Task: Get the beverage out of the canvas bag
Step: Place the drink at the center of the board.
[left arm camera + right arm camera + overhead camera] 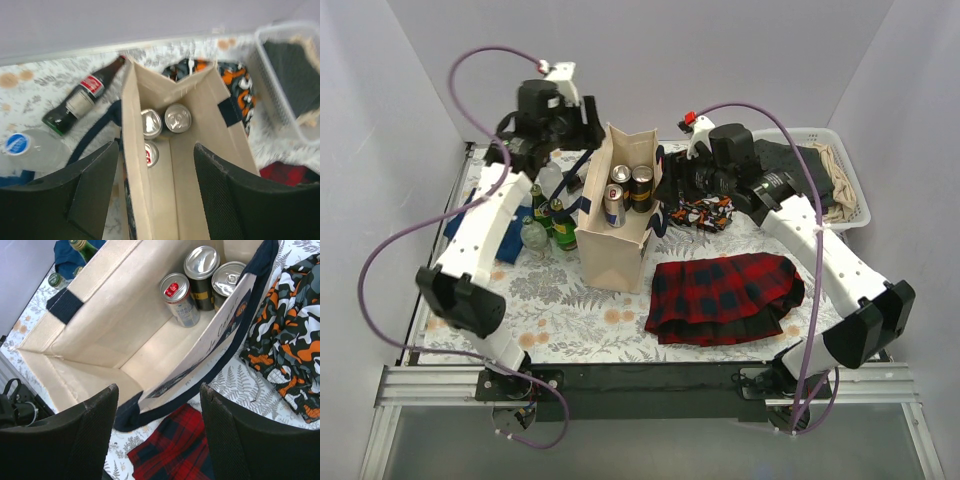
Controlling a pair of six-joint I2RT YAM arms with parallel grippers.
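Observation:
The canvas bag (615, 240) stands open in the middle of the table, cream with navy straps. Three beverage cans stand in its far end: two silver-topped ones (151, 123) (177, 118) and one with a red tab (151, 153); the red-tabbed can (180, 300) also shows in the right wrist view. My left gripper (156, 150) hangs open beside the bag's left wall, both fingers outside. It holds nothing. My right gripper (159, 390) is open and empty above the bag's right rim and strap.
A cola bottle (82, 95) lies left of the bag beside a blue-capped water bottle (30, 150) and green bottles (545, 210). A camouflage cloth (705, 212) and a red plaid cloth (725, 295) lie to the right. A white basket (835, 175) sits at the back right.

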